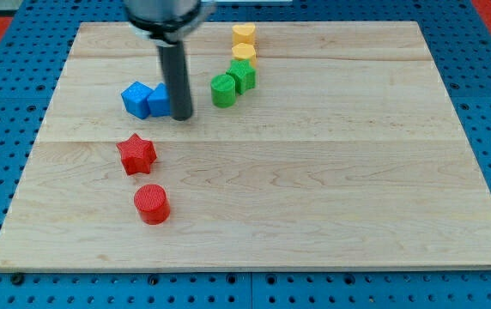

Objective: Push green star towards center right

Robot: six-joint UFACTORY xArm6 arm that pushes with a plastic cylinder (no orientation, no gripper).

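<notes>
The green star (243, 75) sits in the upper middle of the wooden board (314, 189), a little to the view's left of centre. A green cylinder (223, 89) touches it on its lower left side. Just above the star, toward the view's top, is a yellow block (244, 53) whose shape I cannot make out, and above that a yellow heart-shaped block (244, 34) near the board's top edge; the four form a short, slightly slanted column.

My tip (181, 116) rests on the board to the view's left of the green pair, apart from the cylinder, with bare wood between them. There is no claw on this arm, only the straight dark rod (175, 77), so nothing is held. The rod stands right beside the blue pair: two blue blocks (147, 99) pressed together, their right edge touching or nearly touching it.

Lower down on the view's left lie a red star (136, 154) and, below it, a red cylinder (152, 204), well apart from the green star.
</notes>
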